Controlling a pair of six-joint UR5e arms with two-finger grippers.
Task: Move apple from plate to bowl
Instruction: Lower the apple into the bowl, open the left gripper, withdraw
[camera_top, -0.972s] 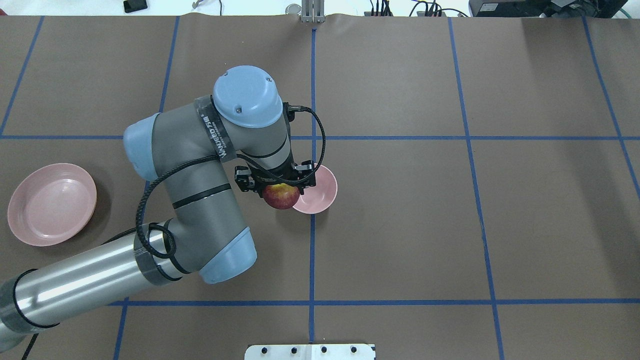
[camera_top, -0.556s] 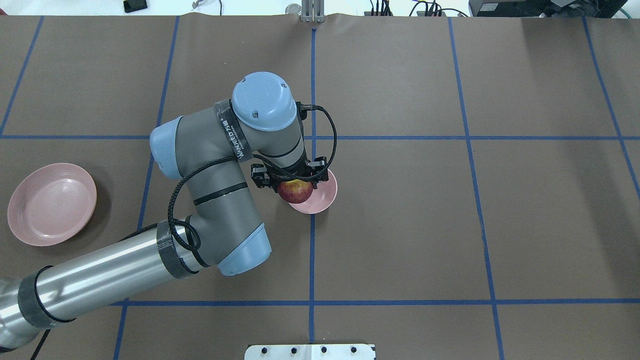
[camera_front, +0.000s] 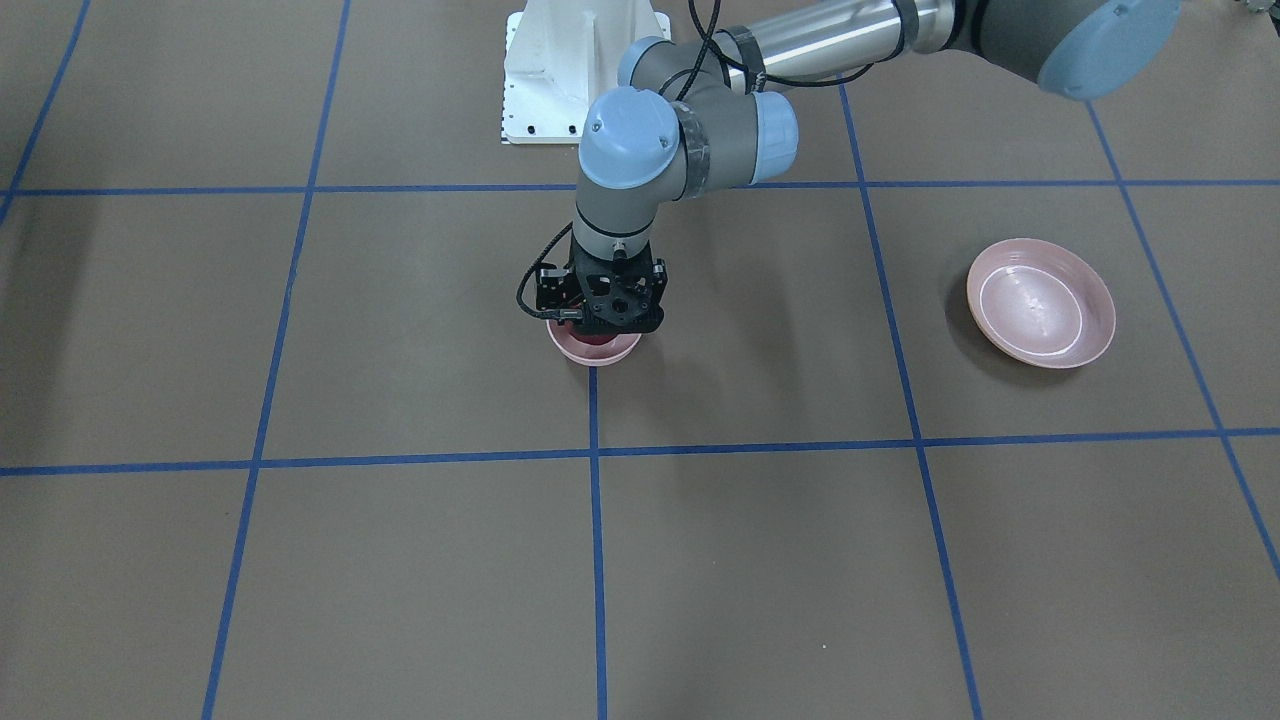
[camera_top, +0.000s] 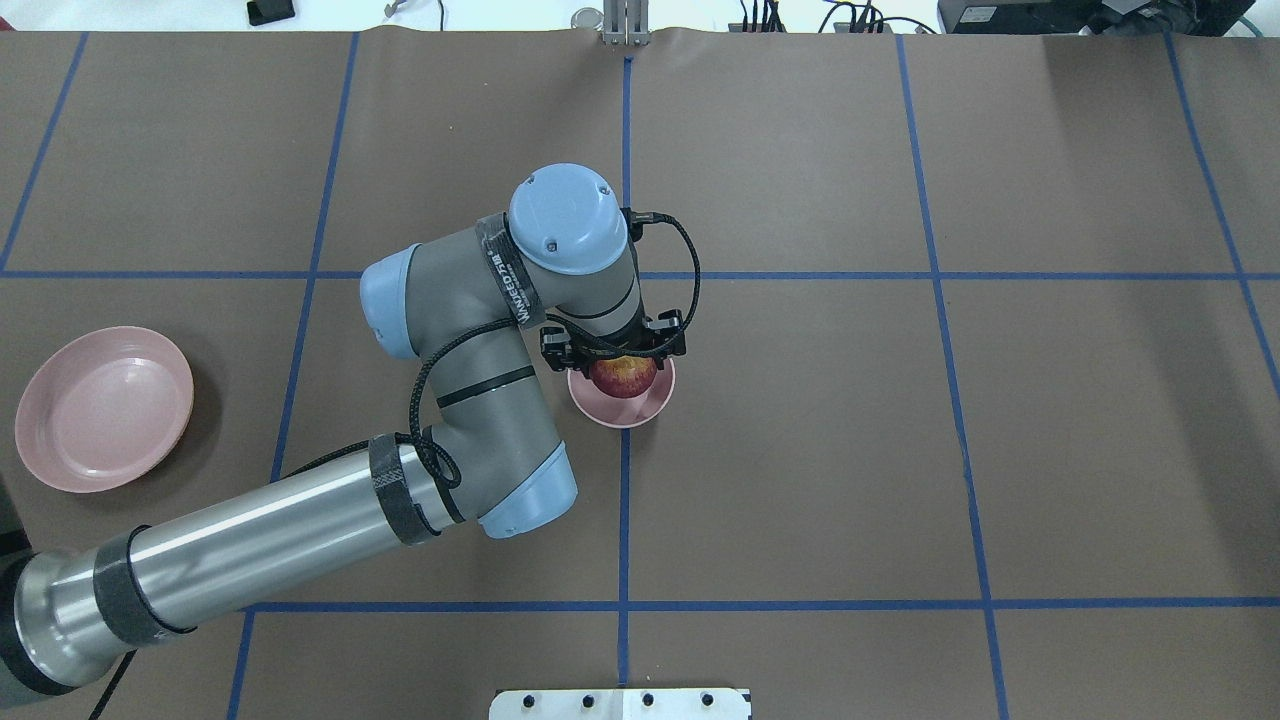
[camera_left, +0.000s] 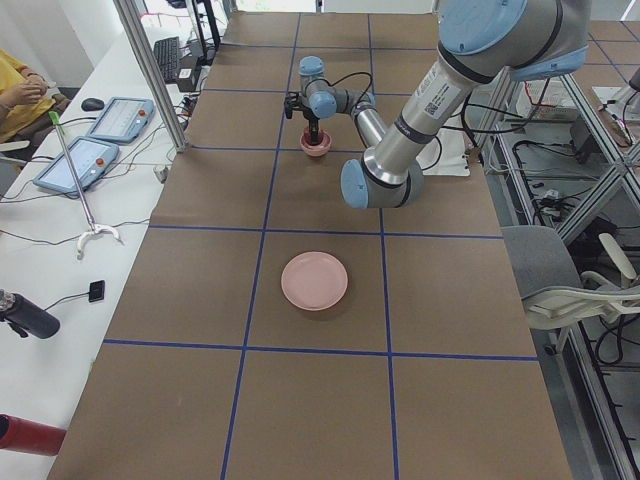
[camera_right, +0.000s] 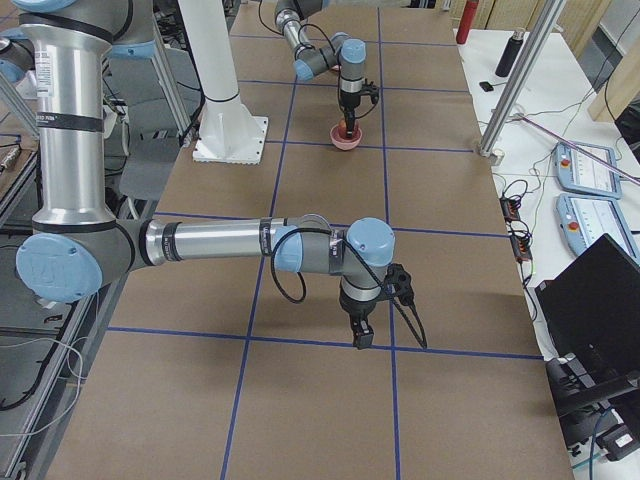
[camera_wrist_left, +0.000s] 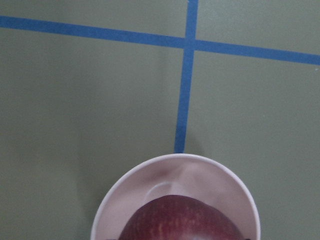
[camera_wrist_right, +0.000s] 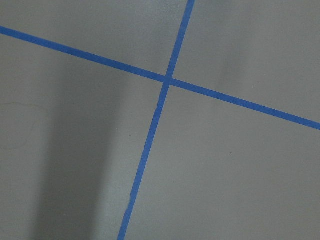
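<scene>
the first part of the task looks done: the plate (camera_top: 103, 410) lies bare, with nothing on its glossy inside, well apart from the bowl (camera_top: 620, 417) on the robot's left side of it. the apple (camera_top: 624, 378) is off the plate and directly above the bowl's opening, within its rim as the overhead view shows it, with the pink wall visible around its near side.

the left gripper (camera_top: 620, 358) points straight down over the bowl and appears closed around the apple, its black body right on top of the fruit. its fingers themselves are hidden by the apple and the wrist. in the left wrist view the red skin fills the bottom edge, with the bowl's far inner wall and a bit of its floor beyond it. whether the apple already rests on that floor or hangs just above it cannot be told.

what seems left: lower it if needed, let go, and lift clear of the bowl. since the apple is about two thirds as wide as the bowl, the fingers may have little room beside the rim.

the right gripper (camera_right: 362, 335) hangs over the table (camera_top: 900, 450) far from the bowl, on the robot's right of it; whether it is released or clenched cannot be told.
</scene>
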